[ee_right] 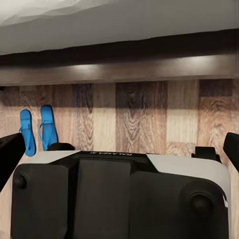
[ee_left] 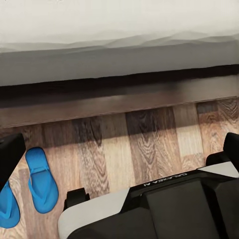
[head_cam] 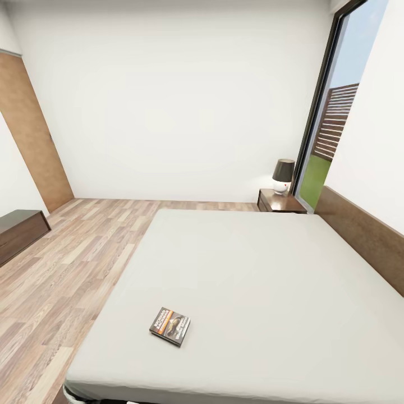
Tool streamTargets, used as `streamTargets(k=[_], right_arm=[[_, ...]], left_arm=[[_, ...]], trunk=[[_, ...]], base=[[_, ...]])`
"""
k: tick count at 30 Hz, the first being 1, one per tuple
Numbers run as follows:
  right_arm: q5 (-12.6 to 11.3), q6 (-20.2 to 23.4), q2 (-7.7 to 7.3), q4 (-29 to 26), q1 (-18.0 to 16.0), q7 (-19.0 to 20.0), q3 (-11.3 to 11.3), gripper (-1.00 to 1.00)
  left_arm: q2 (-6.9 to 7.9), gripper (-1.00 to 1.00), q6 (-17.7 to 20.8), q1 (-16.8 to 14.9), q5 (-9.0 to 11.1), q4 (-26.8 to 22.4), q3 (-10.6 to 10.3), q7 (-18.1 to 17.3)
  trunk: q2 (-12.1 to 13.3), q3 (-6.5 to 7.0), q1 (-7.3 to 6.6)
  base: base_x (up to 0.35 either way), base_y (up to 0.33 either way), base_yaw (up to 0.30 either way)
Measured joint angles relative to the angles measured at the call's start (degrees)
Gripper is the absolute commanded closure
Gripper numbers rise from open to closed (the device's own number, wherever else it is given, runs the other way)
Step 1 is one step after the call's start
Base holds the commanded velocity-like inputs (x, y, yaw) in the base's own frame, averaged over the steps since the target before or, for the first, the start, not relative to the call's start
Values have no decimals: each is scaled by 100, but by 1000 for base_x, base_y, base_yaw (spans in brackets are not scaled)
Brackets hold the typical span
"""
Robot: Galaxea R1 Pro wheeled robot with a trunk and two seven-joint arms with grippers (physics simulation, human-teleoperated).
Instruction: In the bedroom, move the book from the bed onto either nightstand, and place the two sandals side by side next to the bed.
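Bedroom stock, one moment.

1. Book – flat on the bed, lower centre-left of head view, near the foot edge & well apart from the headboard. Untouched; transfer not yet begun, by my reading.
2. Nightstand – mid-right, far side of mattress, just beside the window. Lamp on top takes part of the surface, so the book prob. needs the free front strip.
3. Sandals, pr. – blue, on plank floor, lower left of left wrist view; also left-centre of right wrist view. Lying parallel, close together, near the bed frame. Looks roughly like the wanted side-by-side spot already.
4. Dresser – left edge, head view; not a target.
5. Robot base – lower part of both wrist views; arms seem hung low, pointing floorward, likely parked for driving.
6. Left & right grippers – dark finger parts at frame edges in wrist views, nothing between them; spread appears wide, holding nil.
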Motion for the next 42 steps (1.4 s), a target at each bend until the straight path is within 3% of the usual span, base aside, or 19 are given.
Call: streamTargets(k=[19, 21, 25, 28, 29, 30, 32, 36, 38, 40, 42], right_arm=[[0, -36, -1, 0, 0, -10, 0, -100], [0, -107, -1, 0, 0, -7, -1, -100], [1, -227, -1, 3, 0, -5, -1, -100], [1, -254, -1, 2, 0, -6, -1, -100], [2, -260, -1, 5, 0, -11, 0, -100], [2, -261, -1, 4, 0, -12, 0, -100], [1, -263, -1, 3, 0, -13, -1, -100], [2, -263, -1, 4, 0, -8, -1, -100], [1, -263, -5, 1, 0, 5, -5, -100], [2, -263, -7, 0, 0, 13, -7, -100], [-2, -263, -23, 0, 0, 18, -9, -100]], left_arm=[[26, -100, -1, -1, 8, -9, 48, -23], [49, -100, 0, -1, 7, -30, 107, -123], [136, -100, 241, -56, 25, -256, 181, -670], [217, -100, 1348, -141, 128, -1094, 202, -1166], [234, -100, 2702, -188, 192, -1679, 188, -1401], [238, -100, 3038, -200, 223, -2644, 201, -1425], [241, -100, 3948, -209, 252, -3781, 215, -1480], [241, -100, 4912, -236, 260, -5167, 260, -1508], [242, -100, 5513, -448, 361, -5921, 385, -1516], [246, -100, 5806, -736, 453, -6126, 537, -1509], [248, -100, 6032, -1127, 545, -6191, 846, -1493]], trunk=[[0, 0, 0], [0, 0, 0], [0, 0, 0], [0, 2, 0], [1, 0, 0], [1, 2, 0], [0, 2, 0], [0, 1, -1], [-1, 2, -1], [0, 1, 0], [0, 2, 0]], base=[[0, 0, 0], [0, 0, 0], [0, 0, 0], [0, 0, 0], [0, 0, 0], [0, 0, 0], [0, 0, 0], [0, 0, 0], [0, 0, 0], [0, 0, 0], [0, 0, 0]])
